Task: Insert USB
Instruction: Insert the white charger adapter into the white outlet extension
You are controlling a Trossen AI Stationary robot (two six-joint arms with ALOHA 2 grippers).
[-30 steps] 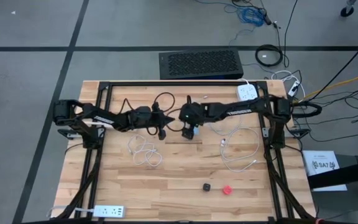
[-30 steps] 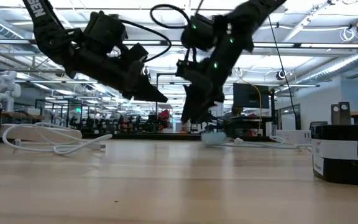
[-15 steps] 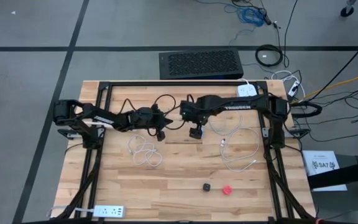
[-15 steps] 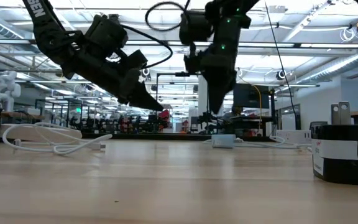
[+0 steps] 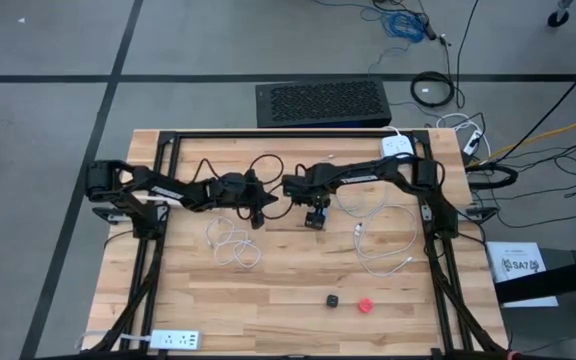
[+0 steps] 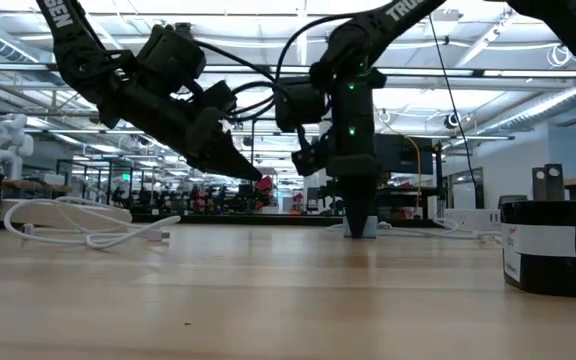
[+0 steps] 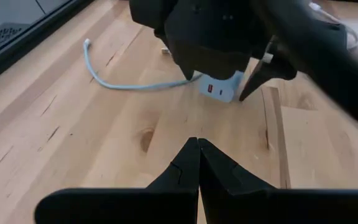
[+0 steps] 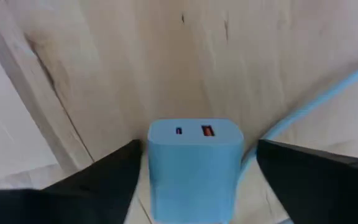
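Observation:
A light-blue charger block point(image 8: 194, 158) lies on the wooden table with its two ports facing my right wrist camera. It also shows in the left wrist view point(image 7: 221, 87). My right gripper point(image 5: 315, 216) points straight down over it, open, one finger on each side of the block point(image 6: 363, 228); I cannot tell whether they touch it. My left gripper point(image 7: 197, 158) is shut and empty. It hovers above the table just left of the right gripper point(image 5: 258, 207). A pale cable point(image 7: 129, 84) lies next to the block.
Loose white cable coils lie near the table's middle point(image 5: 231, 245) and to the right point(image 5: 386, 240). White power strips sit at the far edge point(image 5: 398, 148) and the near-left corner point(image 5: 173, 340). A small black piece point(image 5: 333, 299) and a red one point(image 5: 365, 304) sit nearer.
My right gripper has turned from a slant to point straight down, then come down so that its fingers stand around the charger block. My left gripper has stayed almost where it was.

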